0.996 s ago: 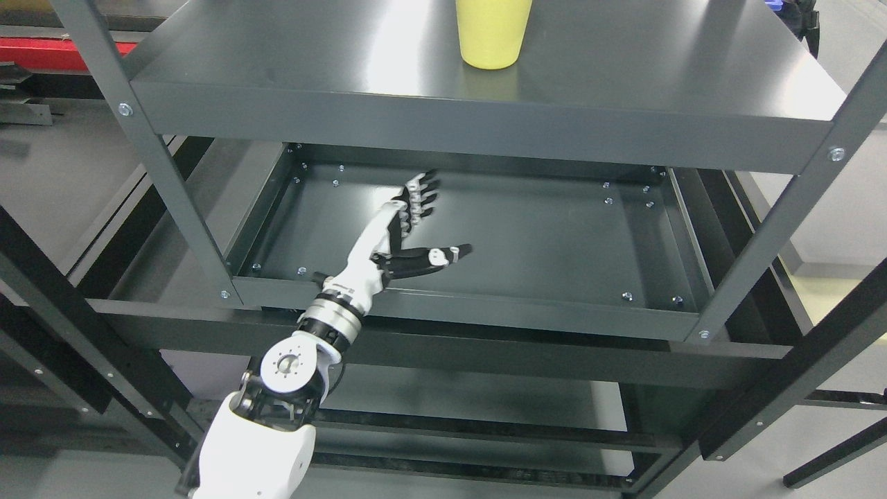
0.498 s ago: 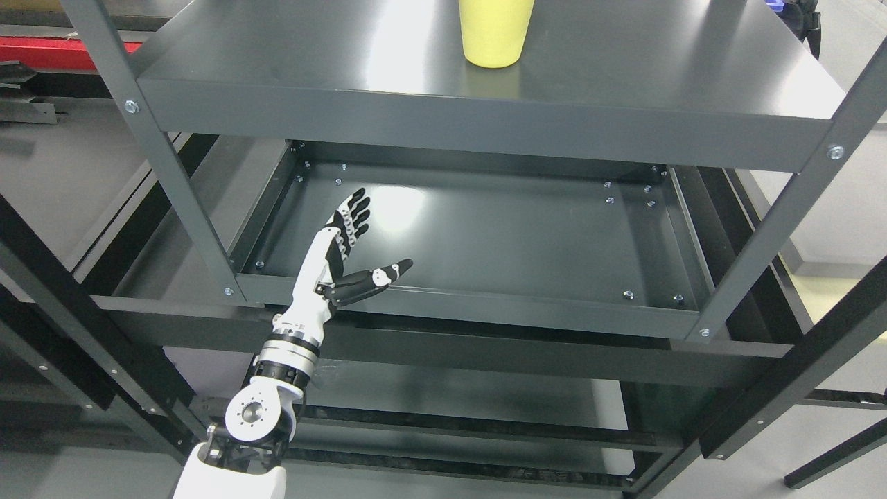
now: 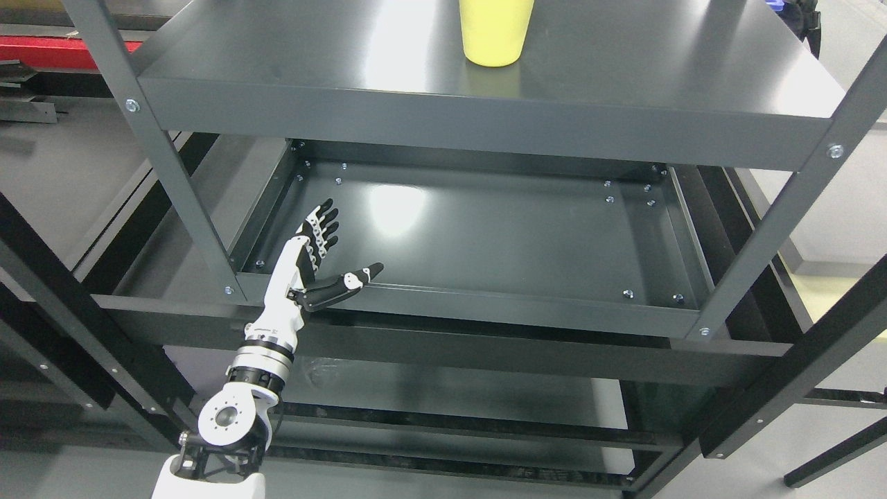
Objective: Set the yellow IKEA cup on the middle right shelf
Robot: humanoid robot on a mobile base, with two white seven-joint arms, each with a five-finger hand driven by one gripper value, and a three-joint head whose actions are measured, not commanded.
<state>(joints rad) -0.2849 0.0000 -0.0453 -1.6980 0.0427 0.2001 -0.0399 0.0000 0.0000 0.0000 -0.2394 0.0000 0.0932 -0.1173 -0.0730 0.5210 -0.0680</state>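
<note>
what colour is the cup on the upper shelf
Yellow, plain with no pattern; the cup shows best in the head view, the only one.

Single head view looks steeply down, close onto shelf rack (image 3: 485, 125)

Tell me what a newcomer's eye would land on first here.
The yellow cup stands out first, upright on the dark grey metal shelf at the top of the view. Next comes the white-and-black left hand, fingers spread and holding nothing, over the front left corner of the lower shelf tray, well below the cup.
</note>
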